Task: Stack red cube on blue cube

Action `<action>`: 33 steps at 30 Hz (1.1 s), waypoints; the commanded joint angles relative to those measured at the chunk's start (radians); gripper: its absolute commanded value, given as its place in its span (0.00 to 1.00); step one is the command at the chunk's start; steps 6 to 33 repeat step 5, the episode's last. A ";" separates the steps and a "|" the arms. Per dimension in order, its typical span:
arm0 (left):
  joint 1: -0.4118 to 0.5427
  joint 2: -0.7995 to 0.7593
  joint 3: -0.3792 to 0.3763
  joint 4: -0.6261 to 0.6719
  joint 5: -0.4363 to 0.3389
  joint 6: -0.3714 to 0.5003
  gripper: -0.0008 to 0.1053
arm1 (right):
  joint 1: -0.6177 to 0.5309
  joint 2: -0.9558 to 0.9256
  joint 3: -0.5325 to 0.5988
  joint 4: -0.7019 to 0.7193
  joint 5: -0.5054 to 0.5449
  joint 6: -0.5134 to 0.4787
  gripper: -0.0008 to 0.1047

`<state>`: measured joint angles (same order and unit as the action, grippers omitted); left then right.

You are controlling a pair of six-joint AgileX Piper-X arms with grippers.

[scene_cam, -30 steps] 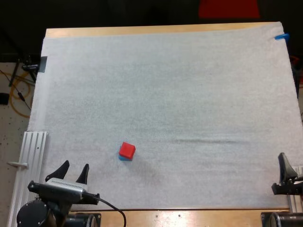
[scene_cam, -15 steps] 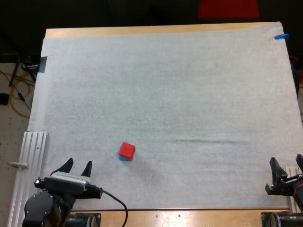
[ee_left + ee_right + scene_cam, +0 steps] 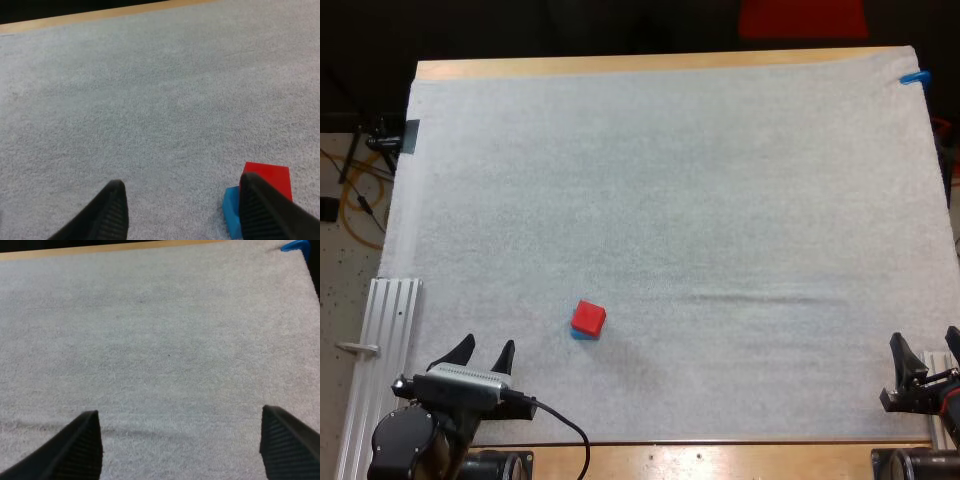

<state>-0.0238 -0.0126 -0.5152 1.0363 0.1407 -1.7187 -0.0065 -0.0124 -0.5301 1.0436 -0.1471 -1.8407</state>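
Note:
The red cube point(image 3: 588, 317) rests on top of the blue cube point(image 3: 583, 333) on the white mat, left of centre and near the front. In the left wrist view the red cube point(image 3: 270, 178) sits on the blue cube point(image 3: 231, 207) just beyond one finger point(image 3: 260, 210). My left gripper point(image 3: 486, 353) is open at the mat's front left, apart from the stack. My right gripper point(image 3: 923, 355) stands open at the front right edge, far from the cubes. Its own view has the fingers point(image 3: 80, 442) wide apart over bare mat.
A metal rail point(image 3: 382, 350) lies along the mat's left front side. The wooden table edge point(image 3: 650, 62) runs along the far side.
Both arms sank a little between one second and half a second ago. Since then nothing has moved. The stack stayed put.

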 commanded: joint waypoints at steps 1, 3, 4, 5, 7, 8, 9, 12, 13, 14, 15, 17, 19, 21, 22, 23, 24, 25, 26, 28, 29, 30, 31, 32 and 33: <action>-0.001 -0.135 -0.001 -0.017 -0.012 -0.012 0.46 | -0.001 -0.033 -0.002 -0.001 -0.015 -0.004 0.62; -0.001 -0.135 -0.001 -0.017 -0.012 -0.012 0.46 | -0.001 -0.033 -0.002 -0.001 -0.015 -0.004 0.62; -0.001 -0.135 -0.001 -0.017 -0.012 -0.012 0.46 | -0.001 -0.033 -0.002 -0.001 -0.015 -0.004 0.62; -0.001 -0.135 -0.001 -0.017 -0.012 -0.012 0.46 | -0.001 -0.033 -0.002 -0.001 -0.015 -0.004 0.62; -0.001 -0.135 -0.001 -0.017 -0.012 -0.012 0.46 | -0.001 -0.033 -0.002 -0.001 -0.015 -0.004 0.62; -0.001 -0.135 -0.001 -0.017 -0.012 -0.012 0.46 | -0.001 -0.033 -0.002 -0.001 -0.015 -0.004 0.62; -0.001 -0.135 -0.001 -0.017 -0.012 -0.012 0.46 | -0.001 -0.033 -0.002 -0.001 -0.015 -0.004 0.62; -0.001 -0.135 -0.001 -0.017 -0.012 -0.012 0.46 | -0.001 -0.033 -0.002 -0.001 -0.015 -0.004 0.62; -0.001 -0.135 -0.001 -0.017 -0.012 -0.012 0.46 | -0.001 -0.033 -0.002 -0.001 -0.015 -0.004 0.62; -0.001 -0.135 -0.001 -0.017 -0.012 -0.012 0.46 | -0.001 -0.033 -0.002 -0.001 -0.015 -0.004 0.62; -0.001 -0.135 -0.001 -0.017 -0.012 -0.012 0.46 | -0.001 -0.033 -0.002 -0.001 -0.015 -0.004 0.62; -0.001 -0.135 -0.001 -0.017 -0.012 -0.012 0.46 | -0.001 -0.033 -0.002 -0.001 -0.015 -0.004 0.62; -0.001 -0.135 -0.001 -0.017 -0.012 -0.012 0.46 | -0.001 -0.033 -0.002 -0.001 -0.015 -0.004 0.62; -0.001 -0.135 -0.001 -0.017 -0.012 -0.012 0.46 | -0.001 -0.033 -0.002 -0.001 -0.015 -0.004 0.62; -0.001 -0.135 -0.001 -0.017 -0.012 -0.012 0.46 | -0.001 -0.033 -0.002 -0.001 -0.015 -0.004 0.62; -0.001 -0.135 -0.001 -0.017 -0.012 -0.012 0.46 | -0.001 -0.033 -0.002 -0.001 -0.015 -0.004 0.62; -0.001 -0.135 -0.001 -0.017 -0.012 -0.012 0.46 | -0.001 -0.033 -0.002 -0.001 -0.015 -0.004 0.62; -0.001 -0.135 -0.001 -0.017 -0.012 -0.012 0.46 | -0.001 -0.033 -0.002 -0.001 -0.015 -0.004 0.62; -0.001 -0.135 -0.001 -0.017 -0.012 -0.012 0.46 | -0.001 -0.033 -0.002 -0.001 -0.015 -0.004 0.62; -0.001 -0.135 -0.001 -0.017 -0.012 -0.012 0.46 | -0.001 -0.033 -0.002 -0.001 -0.015 -0.004 0.62; -0.001 -0.135 -0.001 -0.017 -0.012 -0.012 0.46 | -0.001 -0.033 -0.002 -0.001 -0.015 -0.004 0.62; -0.001 -0.135 -0.001 -0.017 -0.012 -0.012 0.46 | -0.001 -0.033 -0.002 -0.001 -0.015 -0.004 0.62; -0.001 -0.135 -0.001 -0.017 -0.012 -0.012 0.46 | -0.001 -0.033 -0.002 -0.001 -0.015 -0.004 0.62; -0.001 -0.135 -0.001 -0.017 -0.012 -0.012 0.46 | -0.001 -0.033 -0.002 -0.001 -0.015 -0.004 0.62; -0.001 -0.135 -0.001 -0.017 -0.012 -0.012 0.46 | -0.001 -0.033 -0.002 -0.001 -0.015 -0.004 0.62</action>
